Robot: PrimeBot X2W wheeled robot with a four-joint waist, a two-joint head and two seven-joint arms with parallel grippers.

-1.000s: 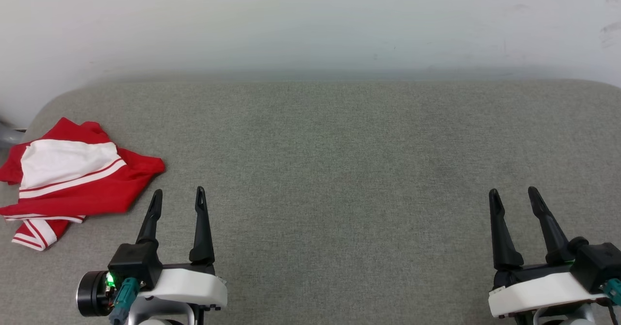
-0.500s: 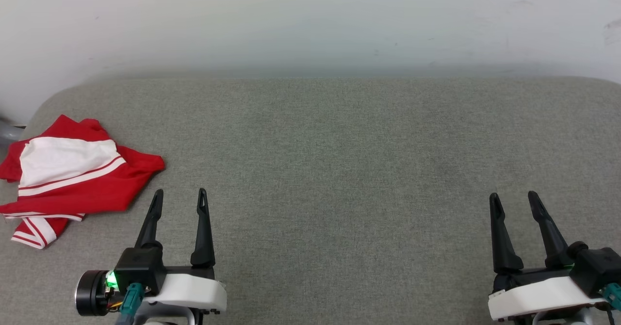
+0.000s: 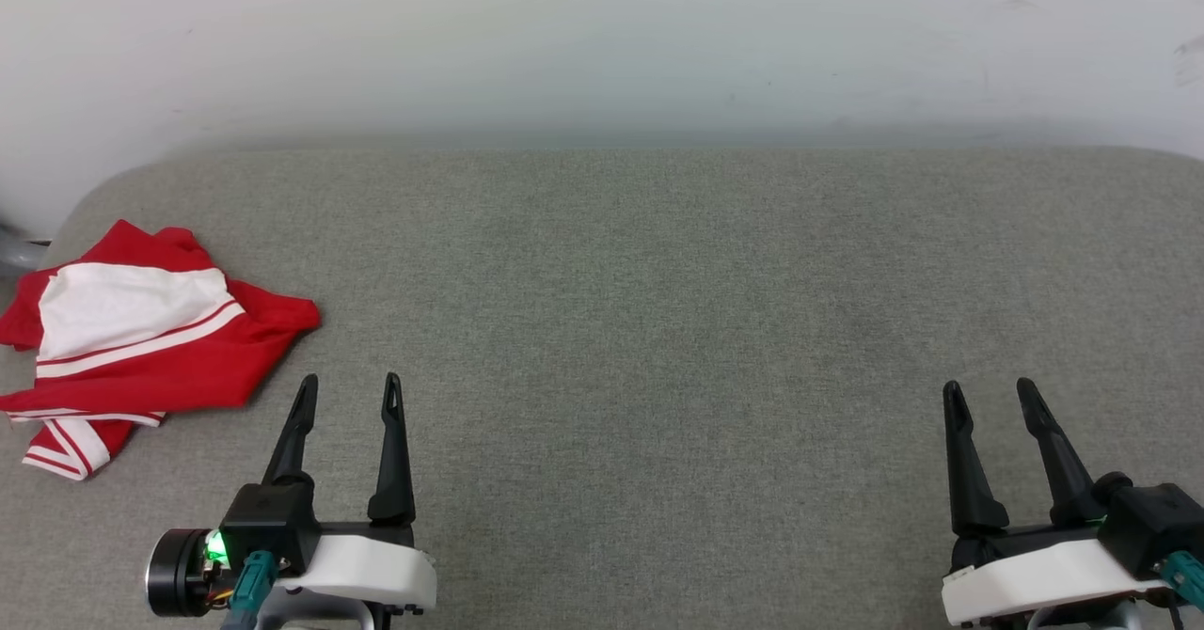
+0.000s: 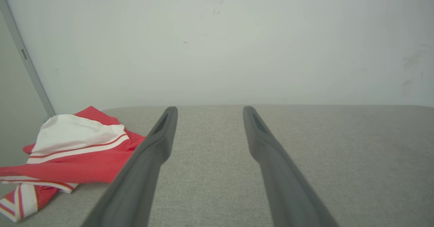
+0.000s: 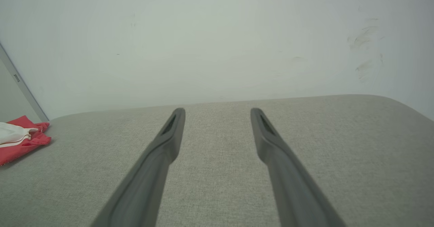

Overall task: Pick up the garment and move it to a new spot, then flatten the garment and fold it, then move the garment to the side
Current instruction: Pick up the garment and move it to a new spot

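The garment (image 3: 141, 348), a red jersey with a white shoulder panel and red-and-white striped trim, lies folded in a rough bundle at the left end of the grey surface. It shows again at the left in the left wrist view (image 4: 71, 149) and far left in the right wrist view (image 5: 20, 140). Its letters and number are hidden. My left gripper (image 3: 348, 388) stands open just right of the garment's near edge, apart from it and holding nothing. At the lower right, my right gripper (image 3: 988, 392) is open and empty.
The grey fabric-covered surface (image 3: 658, 310) has rounded far corners and ends at a white wall (image 3: 602, 38). A grey metal post (image 4: 27, 64) stands by the left corner behind the garment.
Both grippers have drawn back slightly toward the bottom of the head view. The garment has not moved.
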